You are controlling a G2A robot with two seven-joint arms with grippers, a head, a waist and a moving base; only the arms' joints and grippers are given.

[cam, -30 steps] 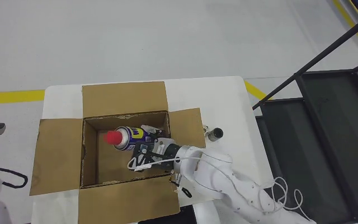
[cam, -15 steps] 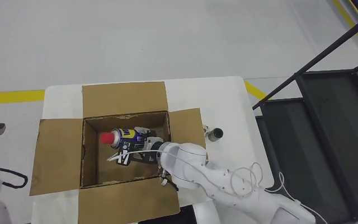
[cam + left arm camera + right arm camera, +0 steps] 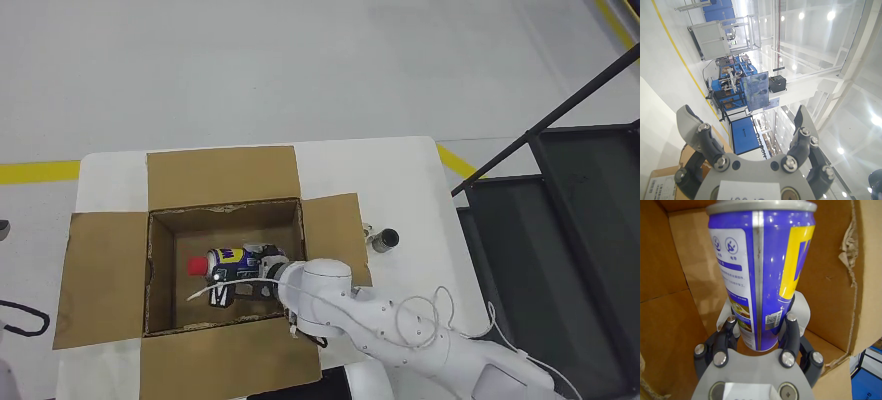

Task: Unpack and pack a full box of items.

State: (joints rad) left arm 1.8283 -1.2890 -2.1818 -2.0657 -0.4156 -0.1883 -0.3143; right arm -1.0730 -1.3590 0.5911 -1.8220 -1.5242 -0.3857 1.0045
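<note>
From above, a white rectangular table [image 3: 400, 170] sits in the middle of the frame with one open brown cardboard box [image 3: 222, 175] on it, all four flaps folded outward. Inside, toward the centre of the box, a blue-and-yellow metal spray can [image 3: 228, 263] with a red cap lies nearly flat, cap toward the left of the frame. The right gripper [image 3: 262, 272] has it by the bottom end, on a white arm that enters from the lower right. Just right of the box's right flap, one small grey cylinder with a dark top [image 3: 384, 239] stands upright on the table, apart from the cardboard.

In the left wrist view, the left gripper [image 3: 745, 121] points up at the hall ceiling, its two fingers [image 3: 689, 121] spread wide with nothing between them.

In the right wrist view, the right gripper [image 3: 762, 317] is clamped on the spray can [image 3: 762, 256] near its base, a finger on each side, with the brown walls of the cardboard box [image 3: 829, 275] all around.

My read is that the can is mid-transfer, low in the box. I can't tell from here whether it is going in or coming out. If it is going in, the next move is to settle it on the box floor and let go. If it is coming out, it needs a lift clear of the right wall.

The count is one box, one can, one cylinder and two grippers.
</note>
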